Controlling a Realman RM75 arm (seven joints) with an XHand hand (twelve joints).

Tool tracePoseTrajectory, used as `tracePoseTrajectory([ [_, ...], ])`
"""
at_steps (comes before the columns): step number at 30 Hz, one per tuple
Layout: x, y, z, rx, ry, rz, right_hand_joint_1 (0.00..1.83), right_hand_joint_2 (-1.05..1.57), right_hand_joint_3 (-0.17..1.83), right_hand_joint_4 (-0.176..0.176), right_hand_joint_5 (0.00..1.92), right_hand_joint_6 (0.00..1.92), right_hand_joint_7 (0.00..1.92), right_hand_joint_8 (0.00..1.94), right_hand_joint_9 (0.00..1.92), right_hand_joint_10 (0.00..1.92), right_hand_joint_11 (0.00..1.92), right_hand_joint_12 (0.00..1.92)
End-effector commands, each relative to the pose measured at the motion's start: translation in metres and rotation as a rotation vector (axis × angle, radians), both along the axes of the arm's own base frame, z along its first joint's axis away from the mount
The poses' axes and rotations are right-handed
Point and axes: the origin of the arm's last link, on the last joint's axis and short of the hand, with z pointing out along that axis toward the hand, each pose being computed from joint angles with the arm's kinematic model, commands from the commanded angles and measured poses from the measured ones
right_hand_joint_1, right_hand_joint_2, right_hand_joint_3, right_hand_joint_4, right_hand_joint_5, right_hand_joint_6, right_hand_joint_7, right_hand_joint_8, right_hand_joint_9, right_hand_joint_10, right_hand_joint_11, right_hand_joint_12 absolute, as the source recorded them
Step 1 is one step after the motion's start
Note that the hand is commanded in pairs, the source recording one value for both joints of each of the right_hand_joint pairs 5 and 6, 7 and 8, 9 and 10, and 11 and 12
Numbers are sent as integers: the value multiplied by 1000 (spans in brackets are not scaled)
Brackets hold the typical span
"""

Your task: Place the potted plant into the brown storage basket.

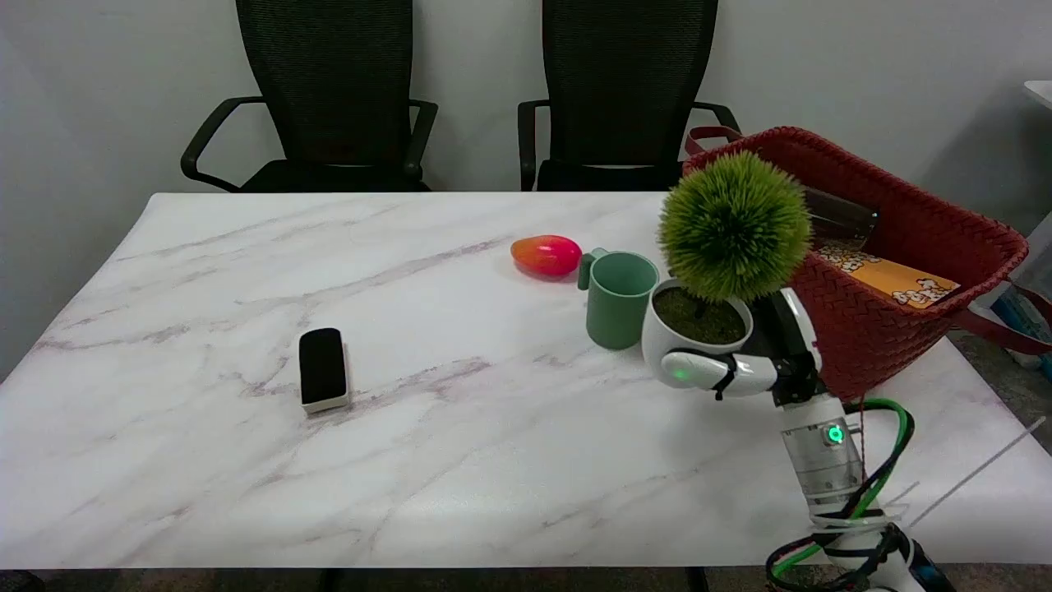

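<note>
The potted plant (723,247), a round green ball of foliage in a white pot, is held by my right hand (752,362), whose fingers wrap the pot's lower front and right side. The pot seems slightly above the table, just left of the brown woven storage basket (888,329). The basket stands at the table's right edge, tilted, with a yellow snack packet (892,275) inside it. My hand's far side is hidden behind the pot.
A green mug (618,298) stands right against the pot's left side. A red-orange mango (546,255) lies behind the mug. A black-and-white eraser block (322,368) lies at centre left. Two black chairs (329,90) stand beyond the table.
</note>
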Motion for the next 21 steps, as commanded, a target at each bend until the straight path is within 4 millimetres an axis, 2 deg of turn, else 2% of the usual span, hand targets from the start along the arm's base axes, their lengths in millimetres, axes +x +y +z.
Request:
tracePoseTrajectory([
  [1, 88, -37, -25, 161, 92, 81, 1365, 1008, 494, 0, 853, 853, 1256, 1256, 1245, 1245, 1124, 1124],
  [13, 153, -59, 6, 81, 221, 85, 1367, 1033, 502, 0, 782, 782, 1243, 1243, 1248, 1248, 1118, 1118],
  [21, 187, -72, 36, 1, 266, 83, 1361, 1025, 535, 0, 423, 423, 1227, 1227, 1245, 1245, 1092, 1092],
])
